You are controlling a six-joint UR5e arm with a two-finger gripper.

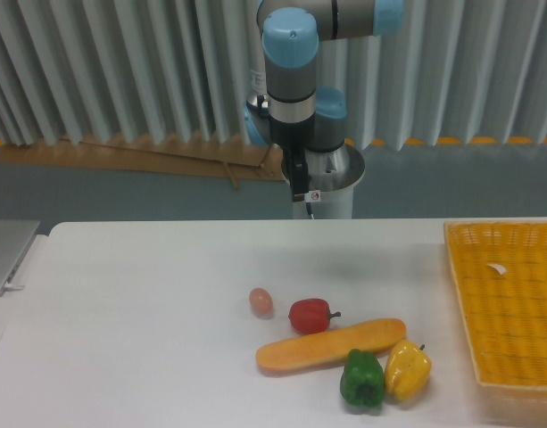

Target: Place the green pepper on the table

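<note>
The green pepper (362, 380) rests upright on the white table (148, 312) near the front edge, touching the yellow pepper (408, 369) on its right. My gripper (298, 192) hangs high above the table's far edge, well behind and apart from the green pepper, with nothing in it. I see its dark fingers edge-on as one narrow shape, so the gap between them does not show.
A long orange squash (331, 345) lies just behind the green pepper, with a red pepper (310, 316) and a small egg (261, 300) further back. A yellow woven basket (509, 303) stands at the right edge. A grey flat object (5, 254) lies at the far left.
</note>
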